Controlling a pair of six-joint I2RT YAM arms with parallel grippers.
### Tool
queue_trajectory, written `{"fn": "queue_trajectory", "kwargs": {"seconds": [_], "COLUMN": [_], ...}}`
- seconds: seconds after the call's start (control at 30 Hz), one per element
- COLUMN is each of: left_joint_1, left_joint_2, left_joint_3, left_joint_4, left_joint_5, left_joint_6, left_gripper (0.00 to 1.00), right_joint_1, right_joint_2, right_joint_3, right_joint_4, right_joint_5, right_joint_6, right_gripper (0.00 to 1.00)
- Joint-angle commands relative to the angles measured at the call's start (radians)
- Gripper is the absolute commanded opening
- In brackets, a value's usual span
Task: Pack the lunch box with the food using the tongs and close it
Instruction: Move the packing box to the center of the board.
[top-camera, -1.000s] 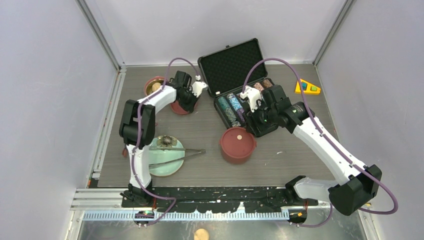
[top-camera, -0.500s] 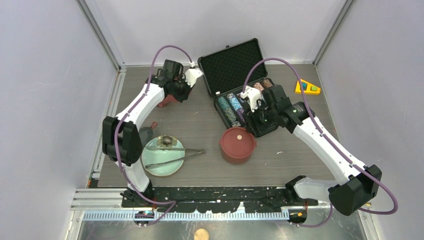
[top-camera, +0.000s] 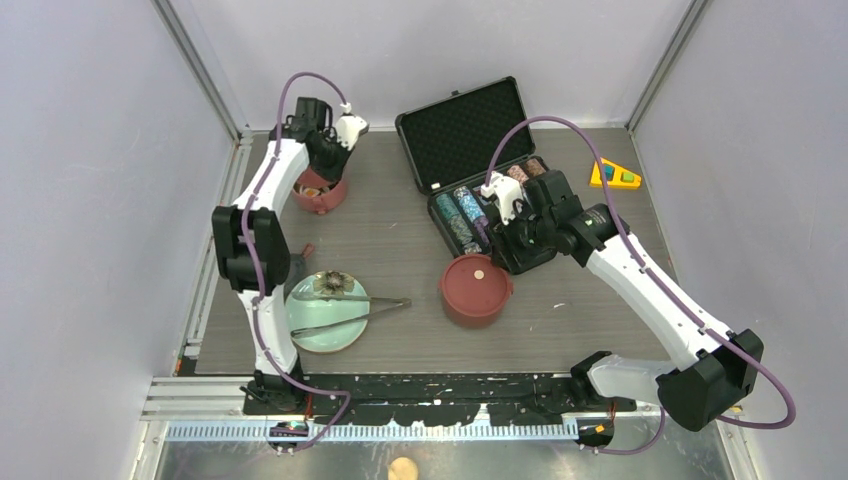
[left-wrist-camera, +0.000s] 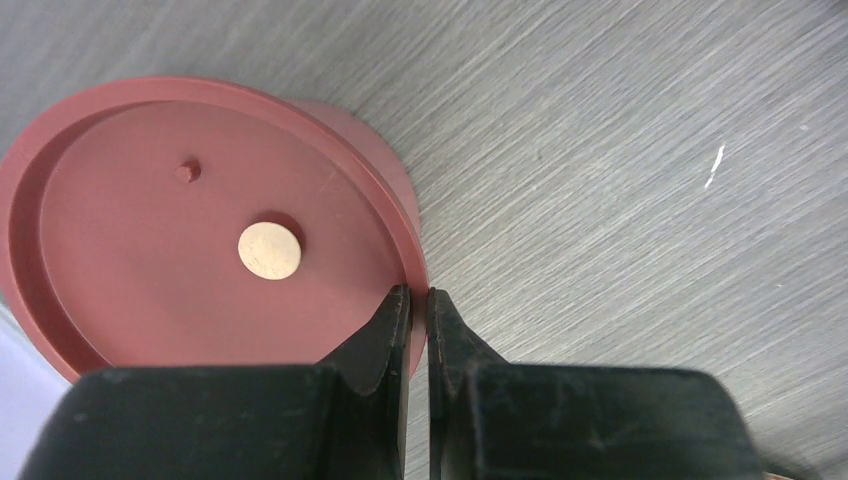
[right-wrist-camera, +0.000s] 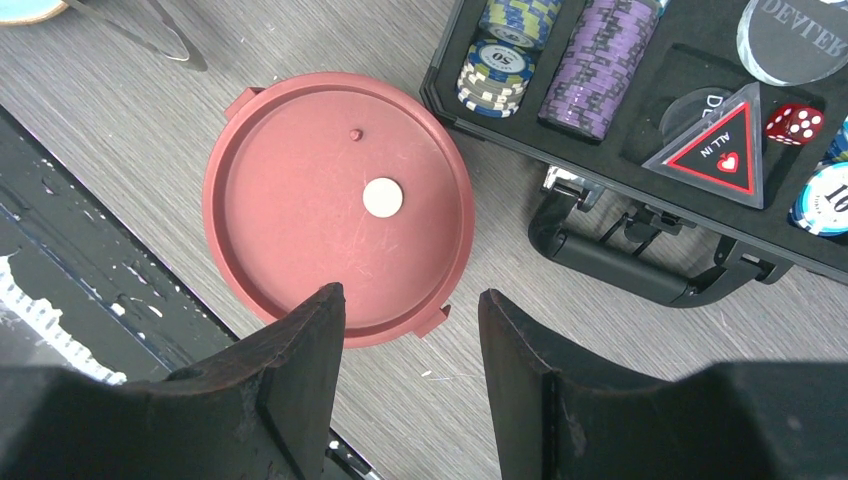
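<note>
Left gripper pinching rim of flat red lid, jaws nearly closed, hanging at far-left of table. Right gripper hovering wide over lidded lunch box tier, mid-table beside chip case. Tongs lying across green plate.

Two tiers, two lids, one tongs

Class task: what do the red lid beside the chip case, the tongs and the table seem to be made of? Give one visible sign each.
Lid: probably moulded plastic, matte red; it shows fine scuffs and moulded tabs.
Tongs: likely metal; the arms are thin, silvery and slightly shiny.
Table: grey wood-grain surface, perhaps laminate; real wood can't be ruled out.
</note>
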Motion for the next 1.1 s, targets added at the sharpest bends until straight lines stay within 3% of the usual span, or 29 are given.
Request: {"fn": "queue_trajectory", "kwargs": {"seconds": [0.0,0.63,1.07], "left_joint_1": [0.014,0.061,0.065], "left_joint_2": [0.048,0.122,0.151], "left_joint_3": [0.052,0.104,0.099], "left_joint_4": [-0.031,-0.049,-0.075], "left_joint_5": [0.03,-0.01,0.06], "left_joint_6": [-0.009,-0.009,-0.017], "left_gripper": [0.0,0.0,0.0], "right_joint_1": [-0.002,-0.001,-0.001], "right_joint_2": [-0.031,-0.016,-0.017], "right_joint_3": [-0.009,-0.011,-0.015], "right_joint_4": [0.023,0.023,0.023], "right_joint_5": [-0.011,-0.016,-0.018], "right_joint_6": [0.008,0.004,0.004], "right_gripper": [0.57,0.57,0.57]}}
